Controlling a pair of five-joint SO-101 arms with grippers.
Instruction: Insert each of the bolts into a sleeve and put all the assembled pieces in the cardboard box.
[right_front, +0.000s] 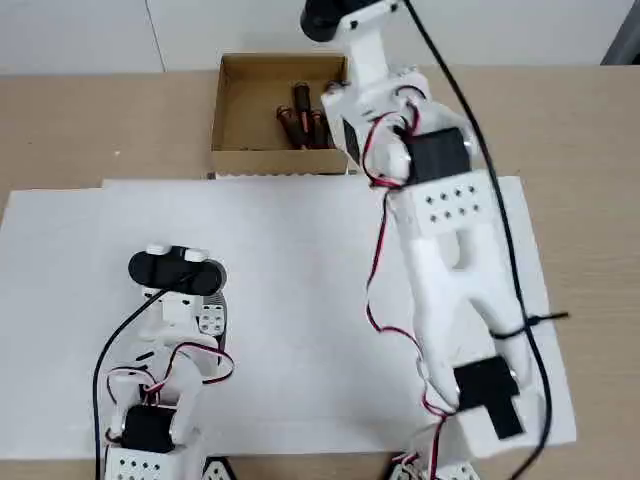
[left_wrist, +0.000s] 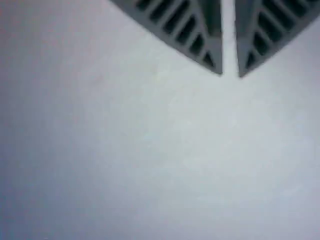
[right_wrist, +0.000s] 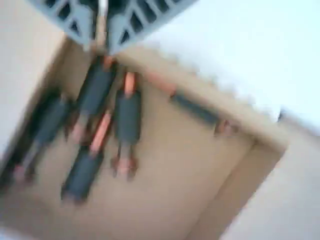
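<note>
At twelve o'clock on the table (right_front: 580, 120), assembled pieces (right_wrist: 127, 117) are collected in the cardboard box (right_front: 240, 110). The right gripper (right_wrist: 102, 44) is held over them, jaws nearly closed, presumably for delivery; grasp unconfirmed. The left gripper (left_wrist: 230, 70), narrowed on nothing, is parked at about nine o'clock over the paper (right_front: 300, 260). No writing is legible.

Right arm (right_front: 445, 215) partly hides the cardboard box (right_front: 232, 105).

- Cardboard box (right_front: 240, 110): brown, open-topped, standing upright at the far side of the desk (right_front: 100, 120).
- Assembled pieces (right_wrist: 128, 118): dark sleeves with copper-coloured bolts through them, lying flat, clustered on the box floor.
</note>
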